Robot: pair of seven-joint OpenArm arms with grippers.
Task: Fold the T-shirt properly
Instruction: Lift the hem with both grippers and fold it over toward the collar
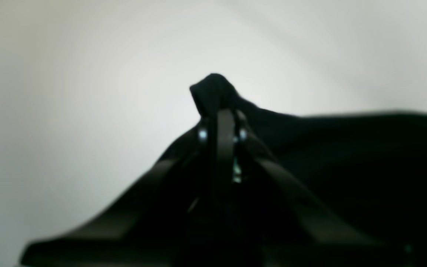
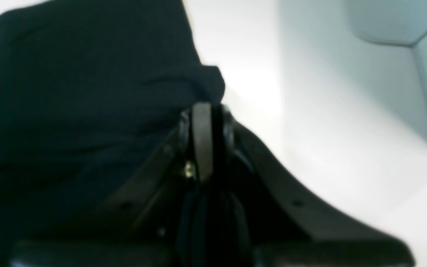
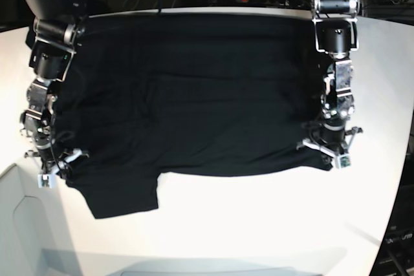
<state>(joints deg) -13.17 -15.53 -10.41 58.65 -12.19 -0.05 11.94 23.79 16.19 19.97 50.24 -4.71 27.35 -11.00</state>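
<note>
One T-shirt (image 3: 194, 95), two arms and two pincers are in sight. The black shirt lies spread across the white bench (image 3: 259, 224), reaching from one arm to the other, with one sleeve (image 3: 123, 195) sticking out toward the near edge.

The left pincer (image 1: 219, 107) is pinched onto a bunched tip of the shirt, which pokes up just past its fingertips; the rest of the cloth trails off to one side of it. In the base view it sits at the shirt's edge on that view's right (image 3: 326, 150).

The right pincer (image 2: 204, 105) is likewise clamped onto a fold of the shirt, the cloth piled to one side of it. In the base view it grips the shirt's edge on that view's left (image 3: 61, 159).

Both wrist views are blurred and the cloth is dark, so the fingertips themselves are hard to make out. No print or tag shows on the shirt.
</note>
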